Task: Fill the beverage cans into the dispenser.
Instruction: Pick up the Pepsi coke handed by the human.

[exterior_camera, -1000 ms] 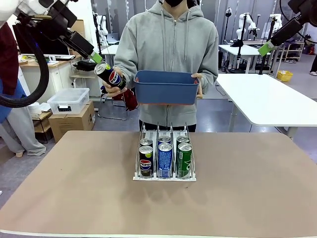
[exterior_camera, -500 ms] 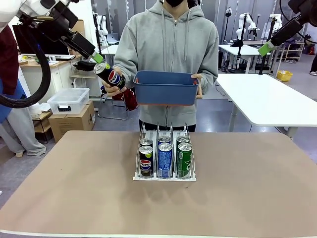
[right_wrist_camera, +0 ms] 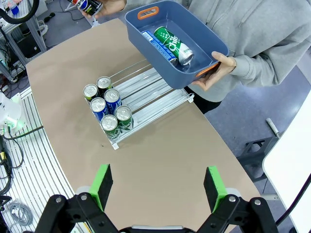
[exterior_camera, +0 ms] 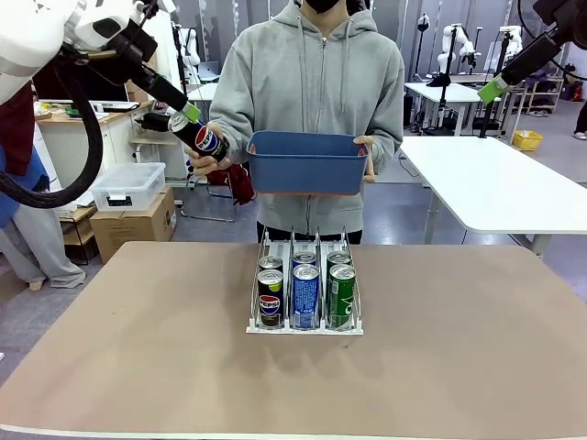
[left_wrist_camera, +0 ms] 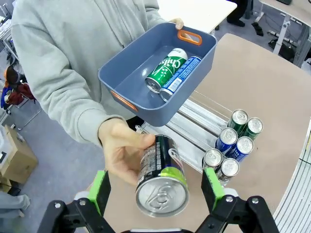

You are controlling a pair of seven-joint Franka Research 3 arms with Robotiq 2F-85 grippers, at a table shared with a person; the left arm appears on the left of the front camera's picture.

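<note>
Six cans (exterior_camera: 305, 295) stand in the dispenser (exterior_camera: 303, 330); up left of it the left pincer (left_wrist_camera: 156, 188), jaws apart, has slid astride the Pepsi can (exterior_camera: 204, 139) in the person's hand (left_wrist_camera: 121, 153), so a grab looks due; right pincer (right_wrist_camera: 158, 187) likewise apart.

Counted 9 cans (exterior_camera: 305, 295): 6 in the 1 dispenser (exterior_camera: 303, 329) (2 black, 2 blue, 2 green), 2 in the 1 blue tub (exterior_camera: 307, 170) (1 green, 1 blue), 1 black can (exterior_camera: 204, 139) in the person's hand (exterior_camera: 209, 164).

- Blue rectangular plastic tub (exterior_camera: 307, 170), raised above the tan surface (exterior_camera: 138, 348).
- Clear lidded plastic bin (exterior_camera: 127, 186) atop a brown cardboard box (exterior_camera: 133, 227), left.
- White table (exterior_camera: 495, 183), right.
</note>
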